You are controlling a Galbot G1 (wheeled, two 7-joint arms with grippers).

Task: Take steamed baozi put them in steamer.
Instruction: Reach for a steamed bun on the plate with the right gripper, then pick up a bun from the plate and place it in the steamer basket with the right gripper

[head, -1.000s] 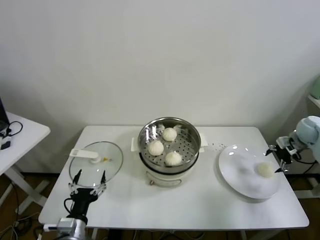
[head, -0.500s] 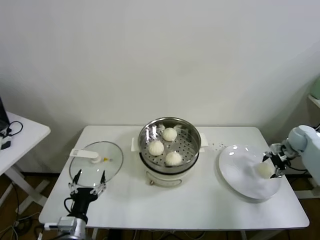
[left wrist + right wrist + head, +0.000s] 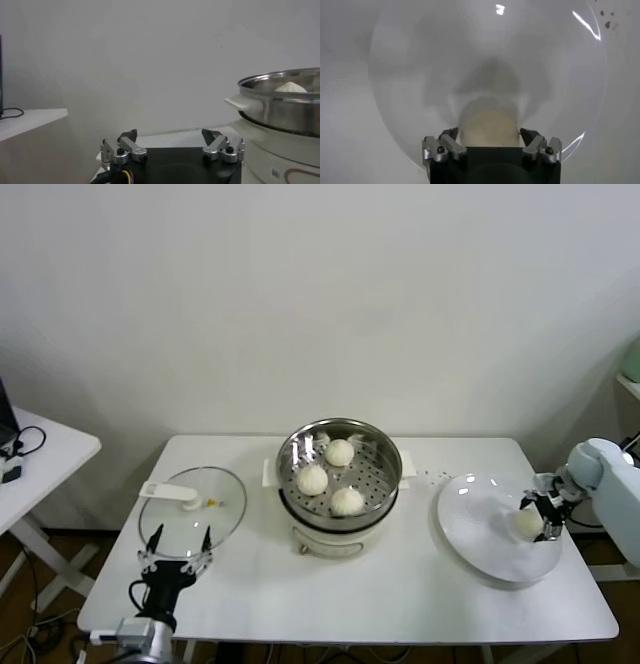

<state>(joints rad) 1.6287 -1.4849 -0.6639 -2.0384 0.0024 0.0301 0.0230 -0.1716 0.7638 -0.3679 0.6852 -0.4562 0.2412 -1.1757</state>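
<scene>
Now: right gripper (image 3: 490,141) fingers wide, straddling last soft off-white pleated baozi (image 3: 527,523) on white round plate (image 3: 480,534) | light, squashable; pinch its sides gently | left gripper (image 3: 178,540), fingers wide, idles beside flat glass lid (image 3: 190,506).

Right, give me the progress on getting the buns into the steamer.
Three buns already sit in the steamer. The right gripper is open around the last bun on the plate, not yet lifted. The left gripper waits open by the glass lid.

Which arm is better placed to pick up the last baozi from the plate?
Right: the right gripper is open around the baozi on the plate. The left gripper waits far off.
</scene>
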